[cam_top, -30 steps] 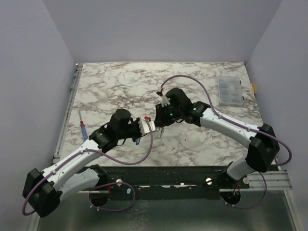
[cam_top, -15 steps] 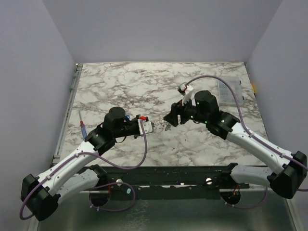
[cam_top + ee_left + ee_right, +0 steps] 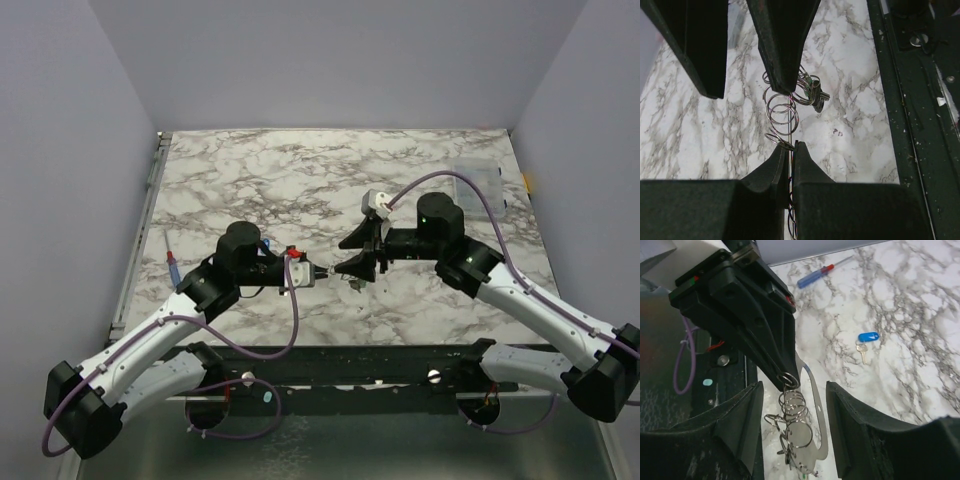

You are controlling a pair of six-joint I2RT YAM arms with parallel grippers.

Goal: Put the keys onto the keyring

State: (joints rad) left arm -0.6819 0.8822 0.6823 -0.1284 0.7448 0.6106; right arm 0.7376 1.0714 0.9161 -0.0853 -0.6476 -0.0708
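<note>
My left gripper (image 3: 788, 148) is shut on one end of the keyring (image 3: 818, 405), a pale thin metal loop held above the table. Several small wire rings (image 3: 782, 109) are strung along it, and a bunch of keys (image 3: 812, 95), one green-headed, hangs from them. My right gripper (image 3: 795, 435) is open, with its fingers (image 3: 740, 425) on either side of the keyring's free end and nothing pinched. A blue-headed key (image 3: 867, 338) lies loose on the marble. From above, the left gripper (image 3: 316, 272) and the right gripper (image 3: 355, 255) meet tip to tip at mid-table.
A screwdriver (image 3: 173, 268) with a red-and-blue handle lies near the table's left edge. A clear compartment box (image 3: 480, 175) sits at the back right, partly crossed by the right arm's cable. The black rail (image 3: 910, 100) runs along the near edge.
The right gripper has opened and is still close to the left gripper. The left gripper stays shut on the keyring and has shifted slightly right.
</note>
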